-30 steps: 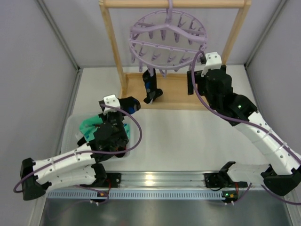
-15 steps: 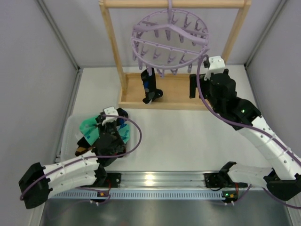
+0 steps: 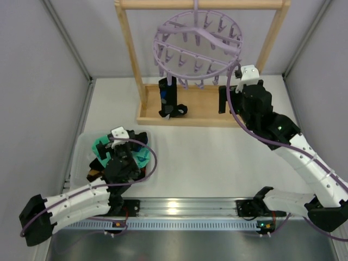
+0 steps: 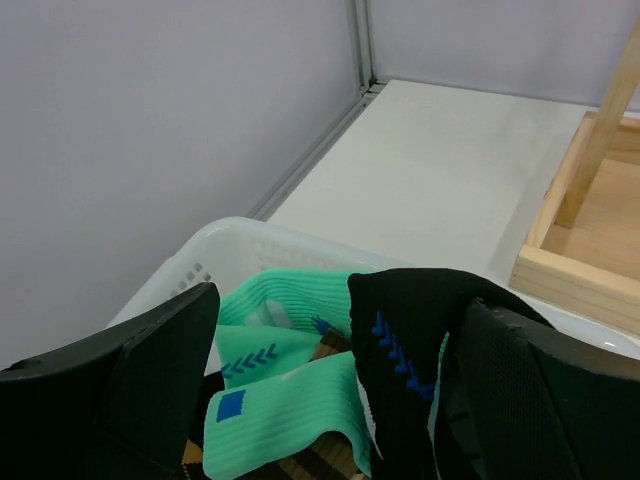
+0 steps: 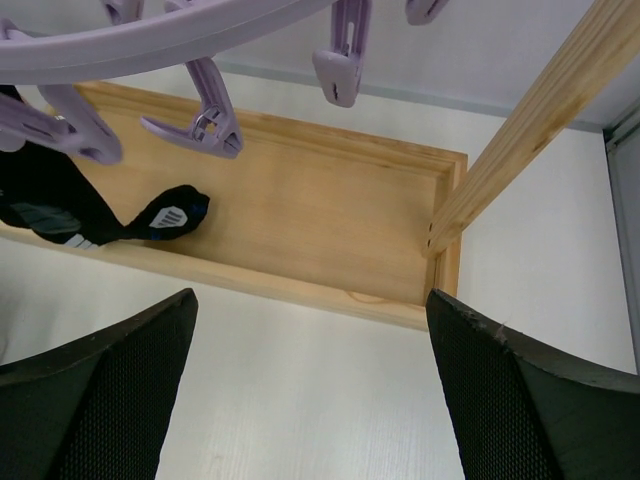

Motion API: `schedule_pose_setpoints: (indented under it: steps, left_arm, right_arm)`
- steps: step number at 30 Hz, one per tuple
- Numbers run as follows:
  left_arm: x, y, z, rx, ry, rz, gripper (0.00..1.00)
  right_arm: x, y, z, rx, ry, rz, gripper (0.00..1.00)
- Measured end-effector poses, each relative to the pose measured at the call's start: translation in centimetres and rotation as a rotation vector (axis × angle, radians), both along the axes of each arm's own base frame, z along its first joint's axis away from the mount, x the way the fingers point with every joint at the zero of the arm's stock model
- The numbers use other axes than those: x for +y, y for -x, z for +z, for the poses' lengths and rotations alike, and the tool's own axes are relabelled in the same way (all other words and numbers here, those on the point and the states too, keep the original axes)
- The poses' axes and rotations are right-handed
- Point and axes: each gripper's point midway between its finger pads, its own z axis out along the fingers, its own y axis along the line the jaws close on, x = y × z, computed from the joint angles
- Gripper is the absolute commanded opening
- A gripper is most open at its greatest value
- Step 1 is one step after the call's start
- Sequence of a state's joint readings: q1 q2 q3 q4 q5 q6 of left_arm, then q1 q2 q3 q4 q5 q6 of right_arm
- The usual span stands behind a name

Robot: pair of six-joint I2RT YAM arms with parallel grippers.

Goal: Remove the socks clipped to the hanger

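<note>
The lilac hanger (image 3: 198, 51) hangs from the wooden rack's top bar. One black sock (image 3: 168, 100) is still clipped to its left side; the right wrist view shows it as the black sock (image 5: 60, 205), under the hanger ring (image 5: 150, 35). My left gripper (image 3: 128, 147) is low over the white basket (image 3: 81, 149) with its jaws wide apart. In the left wrist view, a black sock with blue marks (image 4: 430, 330) lies loose against the right finger of my left gripper (image 4: 335, 330), on top of the mint-green socks (image 4: 290, 400). My right gripper (image 3: 225, 100) stands open and empty just right of the hanger.
The wooden rack has a base tray (image 5: 300, 220) and two upright posts (image 5: 540, 120). Empty lilac clips (image 5: 215, 115) dangle above my right gripper (image 5: 310, 320). The basket rim (image 4: 230, 250) sits close to the left wall. White tabletop (image 3: 217, 157) lies between the arms.
My left gripper has come down into the basket and opened, letting go of the black sock with blue marks. The hanger swung and the clipped sock shifted left. The right arm hardly moved.
</note>
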State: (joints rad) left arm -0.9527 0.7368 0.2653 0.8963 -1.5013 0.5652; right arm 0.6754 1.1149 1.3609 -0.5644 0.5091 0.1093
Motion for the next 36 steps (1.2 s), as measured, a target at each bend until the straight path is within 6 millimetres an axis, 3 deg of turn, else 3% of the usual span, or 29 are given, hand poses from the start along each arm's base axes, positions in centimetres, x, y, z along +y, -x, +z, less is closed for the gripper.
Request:
schedule_pose_setpoints:
  steps: [7, 15, 23, 26, 33, 36]
  left_arm:
    - [0.4, 0.9, 1.4, -0.057, 0.083, -0.038, 0.98]
    - [-1.2, 2.4, 6.9, -0.135, 0.234, -0.214, 0.98]
    - [-1.5, 2.8, 10.3, -0.150, 0.278, -0.250, 0.98]
    - [-3.7, 2.1, 10.9, -0.115, 0.207, -0.261, 0.98]
    - [-11.0, 0.1, 8.0, -0.037, 0.020, -0.350, 0.97]
    - [-15.2, -3.2, 10.2, -0.076, 0.022, -0.559, 0.98]
  right_arm:
    - [0.0, 0.0, 0.0, 0.001, 0.000, 0.001, 0.92]
    - [-0.1, -0.2, -0.1, 0.005, 0.000, 0.001, 0.92]
    - [0.3, -0.2, -0.3, 0.012, -0.003, 0.019, 0.92]
    - [0.8, -0.1, -0.3, 0.017, -0.018, 0.042, 0.93]
    - [2.7, 0.3, -0.2, 0.032, -0.081, 0.135, 0.94]
    - [2.9, 0.4, -0.2, 0.040, -0.106, 0.156, 0.94]
